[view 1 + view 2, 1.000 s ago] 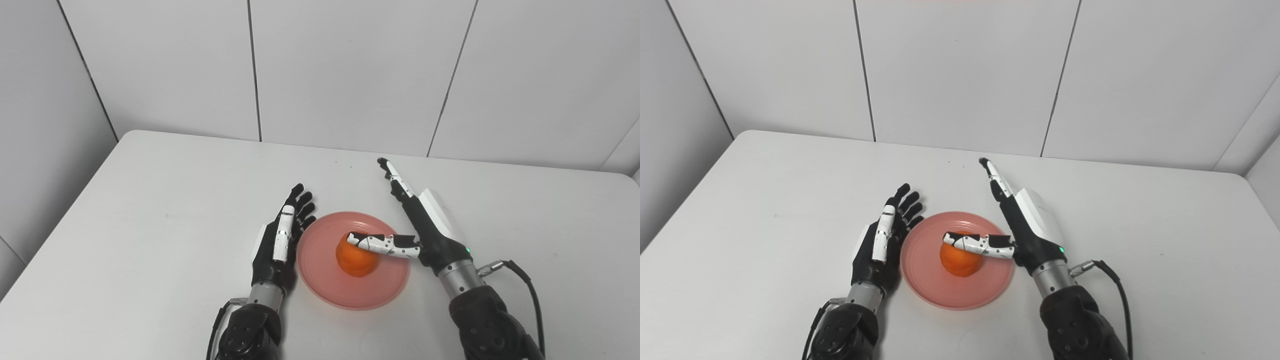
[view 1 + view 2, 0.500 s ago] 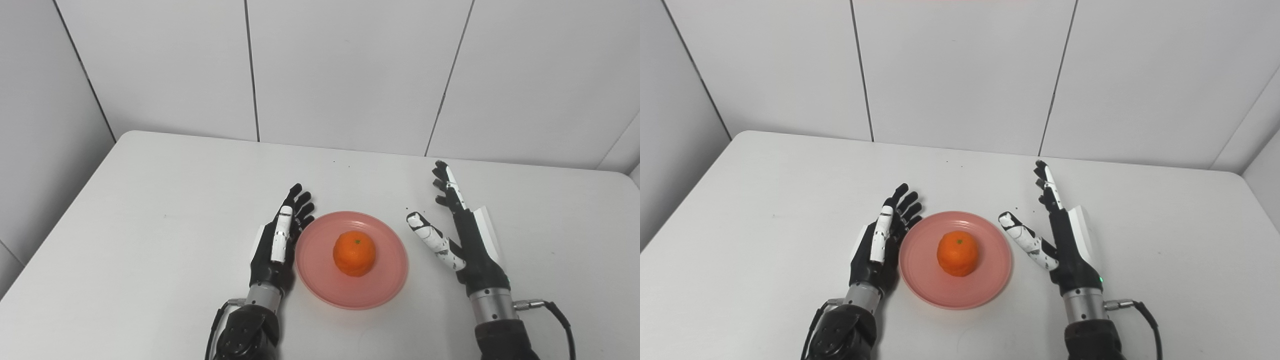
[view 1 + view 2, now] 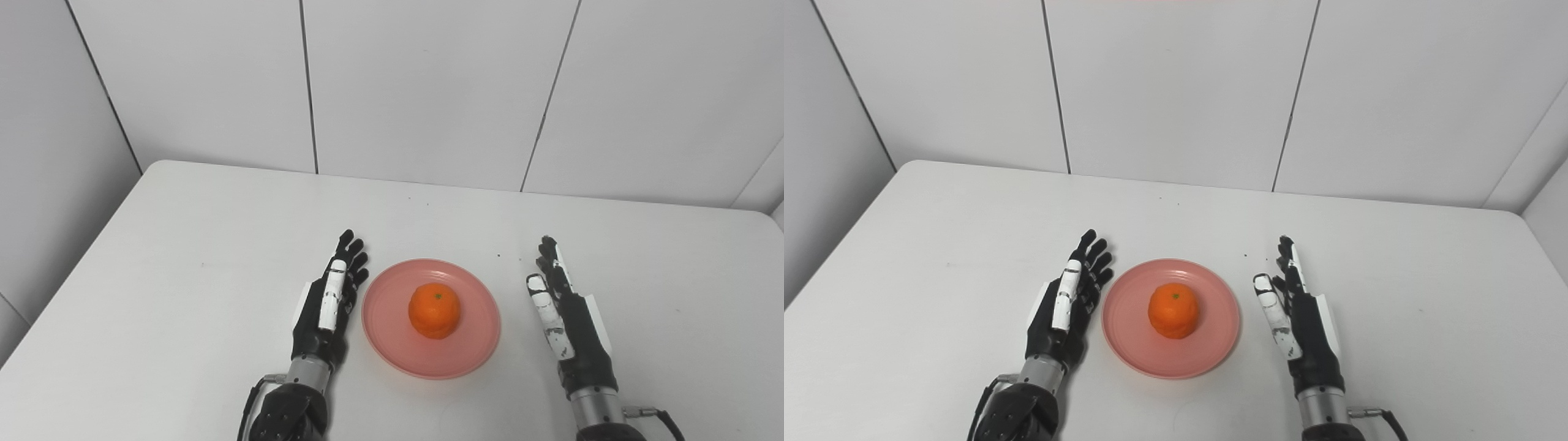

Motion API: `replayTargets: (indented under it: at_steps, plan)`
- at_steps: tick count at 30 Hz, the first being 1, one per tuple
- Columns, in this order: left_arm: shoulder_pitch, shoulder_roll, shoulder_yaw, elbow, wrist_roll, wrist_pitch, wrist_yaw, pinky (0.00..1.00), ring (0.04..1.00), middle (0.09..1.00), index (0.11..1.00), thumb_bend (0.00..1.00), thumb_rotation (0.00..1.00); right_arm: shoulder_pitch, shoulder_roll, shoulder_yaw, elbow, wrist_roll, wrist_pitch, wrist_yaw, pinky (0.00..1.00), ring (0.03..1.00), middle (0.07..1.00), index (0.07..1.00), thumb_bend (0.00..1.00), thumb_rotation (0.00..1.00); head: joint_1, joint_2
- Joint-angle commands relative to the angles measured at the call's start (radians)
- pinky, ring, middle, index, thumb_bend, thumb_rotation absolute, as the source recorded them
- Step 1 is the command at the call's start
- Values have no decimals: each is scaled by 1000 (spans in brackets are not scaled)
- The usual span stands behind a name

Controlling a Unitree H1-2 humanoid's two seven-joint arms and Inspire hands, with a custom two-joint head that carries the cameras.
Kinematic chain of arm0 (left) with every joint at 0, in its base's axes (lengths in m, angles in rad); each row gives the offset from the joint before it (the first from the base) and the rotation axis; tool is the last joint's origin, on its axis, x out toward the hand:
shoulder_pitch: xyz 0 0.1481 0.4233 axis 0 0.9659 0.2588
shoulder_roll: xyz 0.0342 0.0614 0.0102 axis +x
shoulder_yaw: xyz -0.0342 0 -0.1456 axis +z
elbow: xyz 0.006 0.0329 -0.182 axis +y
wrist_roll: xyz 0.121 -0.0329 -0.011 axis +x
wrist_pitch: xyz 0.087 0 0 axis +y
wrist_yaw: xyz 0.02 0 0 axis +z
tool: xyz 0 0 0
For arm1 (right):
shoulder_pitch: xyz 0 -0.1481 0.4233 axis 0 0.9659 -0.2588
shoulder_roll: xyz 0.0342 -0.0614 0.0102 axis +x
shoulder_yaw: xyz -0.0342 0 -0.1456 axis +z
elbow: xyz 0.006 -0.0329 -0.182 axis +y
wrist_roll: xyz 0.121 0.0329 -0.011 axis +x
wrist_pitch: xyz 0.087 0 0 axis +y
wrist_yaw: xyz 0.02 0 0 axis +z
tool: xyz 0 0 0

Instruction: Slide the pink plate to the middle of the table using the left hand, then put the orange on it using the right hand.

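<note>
The pink plate [image 3: 468, 343] lies on the white table [image 3: 184, 245] near the middle, toward the front. The orange [image 3: 434, 310] sits on the plate's centre, stem mark up. My left hand [image 3: 327, 309] is open and empty, on edge just left of the plate, a small gap from its rim. My right hand [image 3: 566, 321] is open and empty, on edge to the right of the plate, clear of it. The same layout shows in the right eye view: plate [image 3: 1213, 349], orange [image 3: 1173, 310], left hand [image 3: 1062, 309], right hand [image 3: 1298, 321].
A grey panelled wall [image 3: 429, 92] stands behind the table's far edge. The table's left edge [image 3: 79, 257] runs diagonally; a side wall lies beyond it. A cable [image 3: 664, 419] trails from my right wrist at the bottom.
My right hand let go of the orange, opened, and drew back to the right and toward me. My left hand drew back slightly from the plate. Orange and plate stayed put.
</note>
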Motion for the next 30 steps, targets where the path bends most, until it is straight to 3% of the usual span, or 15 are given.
replayTargets:
  at_steps: [1, 4, 9, 15, 21, 30]
  plan:
    - [23, 8, -2, -4, 1, 3, -8, 977, 974, 985, 976, 398, 1000, -11, 24, -6, -6, 28, 4, -9, 997, 992, 1000, 1000, 814, 1000, 1, 0]
    - [29, 13, -9, -9, 4, -12, -12, 997, 995, 999, 995, 394, 1000, -8, 39, -7, 5, 49, 5, -11, 991, 986, 1000, 1000, 688, 1000, 1, -2]
    - [35, 18, -11, -16, 9, -26, -14, 1000, 1000, 1000, 1000, 403, 1000, -9, 53, -5, 26, 65, -20, -15, 989, 977, 998, 1000, 571, 1000, 1, -4]
    - [40, 30, -13, -38, 29, -22, -13, 1000, 1000, 1000, 1000, 402, 1000, -9, 73, -1, 18, 53, 8, -34, 978, 964, 988, 991, 378, 1000, -12, -3]
    - [49, 45, -23, -41, 70, -58, -8, 1000, 1000, 1000, 1000, 408, 1000, -7, 94, -11, 23, 92, 26, -39, 996, 974, 992, 993, 294, 1000, -19, -1]
    - [66, 54, -22, -56, 55, -60, -25, 1000, 1000, 1000, 1000, 426, 1000, -4, 103, -25, 36, 127, -5, -46, 973, 968, 986, 994, 270, 1000, -13, -2]
